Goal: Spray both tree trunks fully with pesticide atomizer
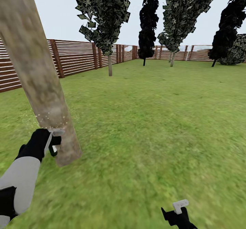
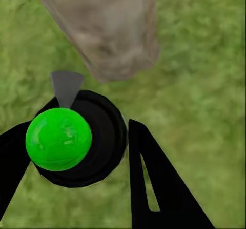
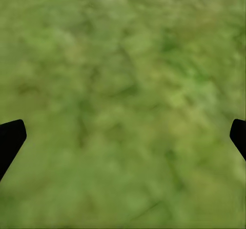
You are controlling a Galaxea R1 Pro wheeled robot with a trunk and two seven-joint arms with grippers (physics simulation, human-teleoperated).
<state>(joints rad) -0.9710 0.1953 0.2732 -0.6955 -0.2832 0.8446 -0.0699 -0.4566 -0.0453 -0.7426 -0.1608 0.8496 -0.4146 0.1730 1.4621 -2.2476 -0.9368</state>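
Note:
A thick grey-beige tree trunk (image 1: 37, 78) leans across the left of the head view, its base standing in the garden's grass (image 1: 143, 126). My left gripper (image 1: 51, 140) is shut on the pesticide atomizer (image 1: 54, 147) right beside the trunk's base. Fine pale specks (image 1: 51, 119) dot the bark just above it. In the left wrist view the atomizer (image 2: 66, 141) is a black body with a bright green ball, held in my left gripper (image 2: 77, 131), its grey nozzle (image 2: 65, 88) pointing at the trunk (image 2: 107, 29). My right gripper (image 1: 177, 211) hangs low, open over bare grass (image 3: 125, 134).
A brown slatted fence (image 1: 78, 56) rings the lawn at the back and left. Several narrow dark trees (image 1: 148, 24) stand along it in the distance. Open grass stretches ahead and to the right of the trunk.

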